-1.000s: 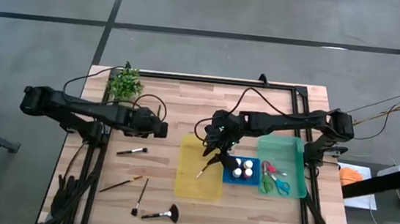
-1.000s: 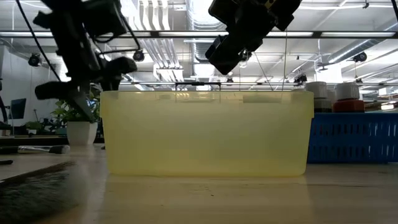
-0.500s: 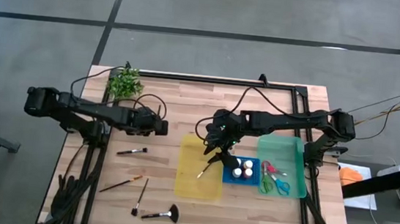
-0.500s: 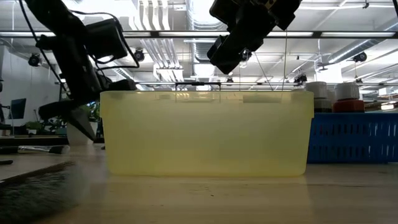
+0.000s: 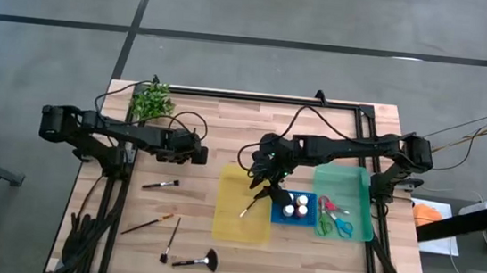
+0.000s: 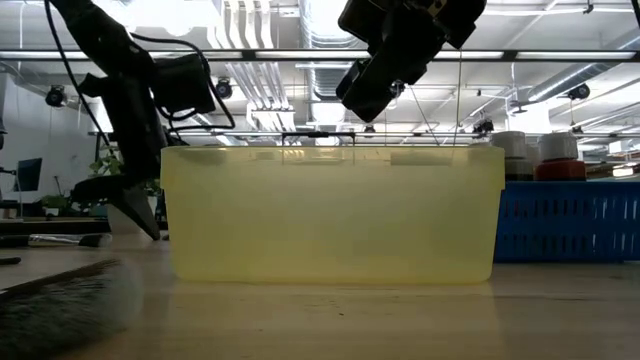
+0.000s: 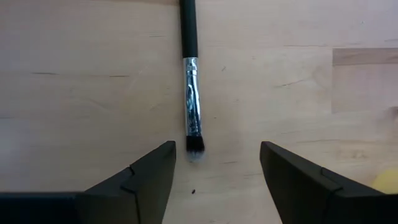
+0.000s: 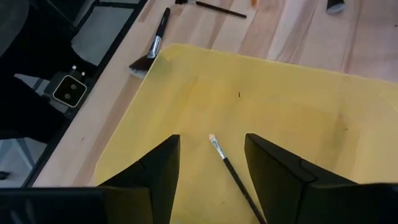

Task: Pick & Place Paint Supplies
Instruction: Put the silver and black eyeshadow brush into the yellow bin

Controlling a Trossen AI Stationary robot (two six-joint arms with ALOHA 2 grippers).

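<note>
left tool (image 5: 198, 156) hangs low over the bare wood of the table (image 5: 227, 121), left of the yellow tray (image 5: 243, 205), its two fingers (image 7: 134, 186) spread apart with nothing between them. just below it lies a small brush with a black handle, silver ferrule and dark tip (image 7: 190, 74) (image 5: 160, 184), which on the table sits near the left tool; the tip lies between the open fingers in the wrist view but touches neither.

right tool (image 5: 266, 185) hovers above the yellow tray's right part, fingers (image 8: 152, 180) parted and empty. beneath it, inside the tray, rests a thin paintbrush with a pale tip (image 8: 227, 168), lying at a slant (image 5: 248, 207).

right of the yellow tray stands a blue tray (image 5: 276, 213) holding small white-capped paint bottles (image 5: 296, 210). farther right, a green tray (image 5: 351, 184) holds scissors with red, blue and green handles (image 5: 334, 215).

on the near left part of the table lie three more: a long thin brush with an orange band (image 5: 147, 225), a short dark brush (image 5: 169, 240), and a black fan-shaped brush (image 5: 197, 260) nearest the edge. a leafy plant (image 5: 151, 101) stands at the far left corner.
</note>
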